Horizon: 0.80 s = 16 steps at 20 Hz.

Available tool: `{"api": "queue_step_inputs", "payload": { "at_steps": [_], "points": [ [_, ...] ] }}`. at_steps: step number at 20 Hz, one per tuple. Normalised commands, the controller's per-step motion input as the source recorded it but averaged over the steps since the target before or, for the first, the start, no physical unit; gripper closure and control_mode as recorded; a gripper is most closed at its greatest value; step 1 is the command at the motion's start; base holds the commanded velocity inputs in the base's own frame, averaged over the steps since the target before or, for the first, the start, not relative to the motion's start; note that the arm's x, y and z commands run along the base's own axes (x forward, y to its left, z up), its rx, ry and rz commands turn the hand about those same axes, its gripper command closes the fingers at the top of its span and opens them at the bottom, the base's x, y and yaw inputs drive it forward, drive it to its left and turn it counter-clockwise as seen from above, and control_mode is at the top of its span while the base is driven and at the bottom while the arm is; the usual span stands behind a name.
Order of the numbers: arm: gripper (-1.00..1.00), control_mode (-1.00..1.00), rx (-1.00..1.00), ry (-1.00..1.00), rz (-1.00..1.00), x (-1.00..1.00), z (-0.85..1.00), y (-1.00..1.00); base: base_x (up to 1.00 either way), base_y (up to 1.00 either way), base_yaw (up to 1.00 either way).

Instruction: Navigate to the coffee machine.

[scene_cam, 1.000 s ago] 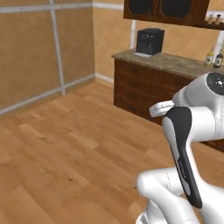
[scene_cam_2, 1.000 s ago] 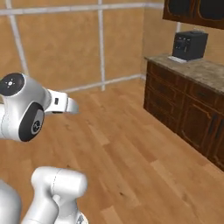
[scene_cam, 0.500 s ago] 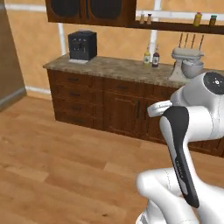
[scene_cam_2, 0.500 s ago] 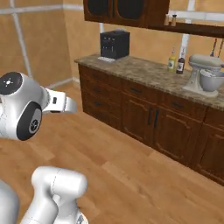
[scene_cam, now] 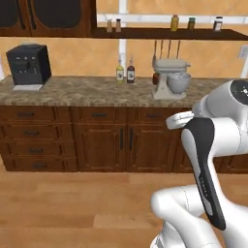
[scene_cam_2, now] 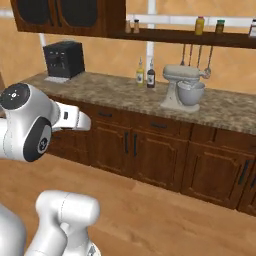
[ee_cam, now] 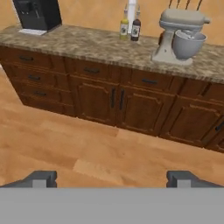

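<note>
The coffee machine (scene_cam: 29,65) is a tall black box with a light-grey drip tray, standing at the left end of the granite counter (scene_cam: 97,92). It also appears at the upper left as the coffee machine (scene_cam_2: 63,60) and the coffee machine (ee_cam: 37,15). My gripper (ee_cam: 111,180) hangs above the wood floor, well short of the cabinets, with its two dark fingertips (ee_cam: 41,178) far apart, so it is open and holds nothing. The folded arm (scene_cam: 208,169) sits low in the base views.
A grey stand mixer (scene_cam: 170,80) and two bottles (scene_cam: 124,72) sit on the counter to the right of the machine. Dark wood drawers and doors (scene_cam: 97,145) run below. A shelf with jars (scene_cam: 169,31) and dark upper cabinets (scene_cam: 46,17) hang above. Wood floor (ee_cam: 65,144) lies between me and the cabinets.
The base has turned and driven, so the whole scene shifted: the counter now faces me squarely and closer, with the coffee machine at the far left. The arm's pose is unchanged.
</note>
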Motion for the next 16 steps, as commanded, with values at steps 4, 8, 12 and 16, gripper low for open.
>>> {"api": "queue_step_inputs", "payload": {
  "at_steps": [4,8,12,16],
  "points": [
    [-1.0,1.0,0.0,0.0,0.0,0.0,0.0,0.0,1.0,1.0,-0.4],
    [-1.0,1.0,0.0,0.0,0.0,0.0,0.0,0.0,1.0,1.0,-0.22],
    [-1.0,1.0,0.0,0.0,0.0,0.0,0.0,0.0,0.97,1.0,-0.09],
    [-1.0,1.0,0.0,0.0,0.0,0.0,0.0,0.0,0.95,1.0,-0.08]
  ]
}}
